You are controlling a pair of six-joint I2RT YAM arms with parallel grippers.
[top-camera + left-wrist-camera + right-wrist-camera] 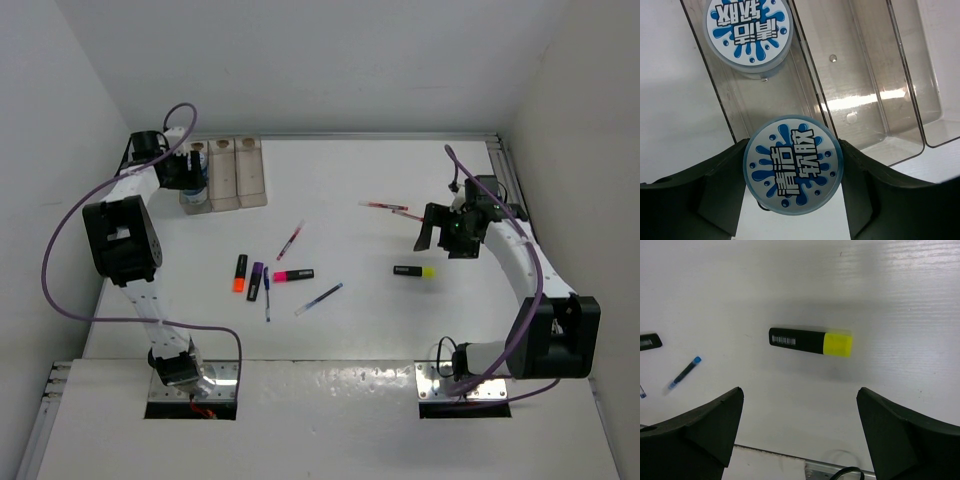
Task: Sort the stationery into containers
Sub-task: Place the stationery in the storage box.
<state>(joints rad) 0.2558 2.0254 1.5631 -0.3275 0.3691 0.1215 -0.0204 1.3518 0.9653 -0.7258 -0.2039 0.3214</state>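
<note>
Your left claw grips a patterned disc by its rim, over the near end of the tray's left slot. Another disc lies farther in. Right claw is wide and empty. The yellow-capped highlighter lies just ahead, long axis finger-to-finger, so you'd likely need a wrist turn.

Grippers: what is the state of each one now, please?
Left gripper: closed on a blue-and-white disc.
Right gripper: open, empty, above the yellow-capped highlighter.
</note>
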